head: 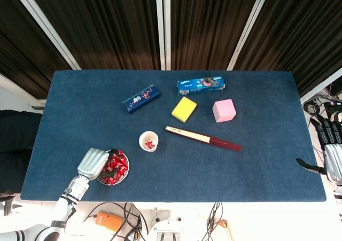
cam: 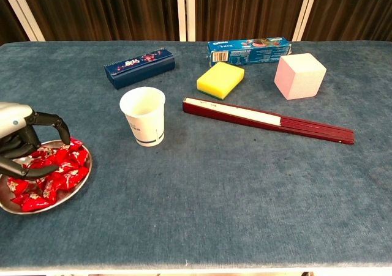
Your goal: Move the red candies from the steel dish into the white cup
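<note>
The steel dish (head: 122, 177) (cam: 78, 185) sits at the table's front left corner, piled with red candies (head: 118, 165) (cam: 58, 171). My left hand (head: 95, 163) (cam: 19, 142) is lowered over the dish's left side. Its fingers arch onto the pile and the thumb lies low beside it, with candies between them. I see no candy lifted. The white cup (head: 148, 141) (cam: 144, 115) stands upright just right of the dish, and the head view shows one red candy (head: 150, 144) inside. My right hand (head: 332, 154) hangs off the table's right edge with fingers spread, holding nothing.
Behind the cup lie a dark blue tin (head: 141, 98) (cam: 139, 67), a blue cookie box (head: 201, 84) (cam: 248, 49), a yellow sponge (head: 184, 109) (cam: 220, 79) and a pink cube (head: 224, 110) (cam: 299, 75). A folded dark red fan (head: 203, 138) (cam: 267, 120) lies right of the cup.
</note>
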You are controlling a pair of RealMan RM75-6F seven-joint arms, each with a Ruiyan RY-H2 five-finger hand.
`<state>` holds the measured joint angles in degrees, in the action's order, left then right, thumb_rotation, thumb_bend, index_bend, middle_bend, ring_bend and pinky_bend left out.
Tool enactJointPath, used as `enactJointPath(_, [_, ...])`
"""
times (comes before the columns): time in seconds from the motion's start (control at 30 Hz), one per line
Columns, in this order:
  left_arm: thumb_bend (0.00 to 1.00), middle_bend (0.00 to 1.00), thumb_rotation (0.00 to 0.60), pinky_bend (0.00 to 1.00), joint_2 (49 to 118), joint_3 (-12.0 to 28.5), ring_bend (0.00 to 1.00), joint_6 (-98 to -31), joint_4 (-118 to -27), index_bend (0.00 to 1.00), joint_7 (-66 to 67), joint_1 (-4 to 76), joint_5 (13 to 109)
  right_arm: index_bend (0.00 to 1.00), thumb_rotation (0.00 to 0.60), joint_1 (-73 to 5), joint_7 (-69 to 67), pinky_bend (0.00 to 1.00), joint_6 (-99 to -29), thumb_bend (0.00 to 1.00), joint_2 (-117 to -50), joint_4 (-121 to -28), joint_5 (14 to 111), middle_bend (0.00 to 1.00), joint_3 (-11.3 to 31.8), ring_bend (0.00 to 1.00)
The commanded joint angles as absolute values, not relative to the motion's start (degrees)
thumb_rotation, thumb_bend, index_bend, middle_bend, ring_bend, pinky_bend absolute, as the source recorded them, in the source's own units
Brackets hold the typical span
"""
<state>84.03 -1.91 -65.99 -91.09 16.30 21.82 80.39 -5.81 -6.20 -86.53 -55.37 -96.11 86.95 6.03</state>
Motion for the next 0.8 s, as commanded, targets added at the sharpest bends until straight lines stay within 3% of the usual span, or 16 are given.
enactJointPath(0.03, [0.23, 0.92, 0.500, 0.83, 84.00, -1.82, 0.87, -65.56, -90.84, 0.39, 16.46, 21.84, 79.88, 0.00, 0.600, -5.79, -6.24, 0.00, -86.47, 0.12, -55.38, -96.07, 86.88, 0.01, 6.01, 0.00])
enactJointPath(0.23, [0.26, 0.92, 0.496, 0.83, 84.36, -1.58, 0.87, -64.95, -89.66, 0.43, 16.11, 21.88, 79.26, 0.00, 0.600, -5.83, -6.29, 0.00, -86.30, 0.12, -55.47, -95.93, 86.84, 0.01, 5.97, 0.00])
enactJointPath(0.47, [0.38, 0.93, 0.494, 0.83, 84.66, -1.39, 0.88, -64.26, -88.09, 0.55, 14.88, 22.00, 79.04, 0.00, 0.600, -5.74, -6.29, 0.00, -86.44, 0.12, -55.44, -95.94, 86.80, 0.01, 5.98, 0.00])
enactJointPath(0.8, [0.39, 0.93, 0.491, 0.83, 80.94, 1.79, 0.88, -69.20, -95.27, 0.56, 12.12, 22.66, 83.39, 0.00, 0.600, -5.55, -6.73, 0.00, -86.94, 0.12, -55.68, -95.54, 87.14, 0.01, 5.95, 0.00])
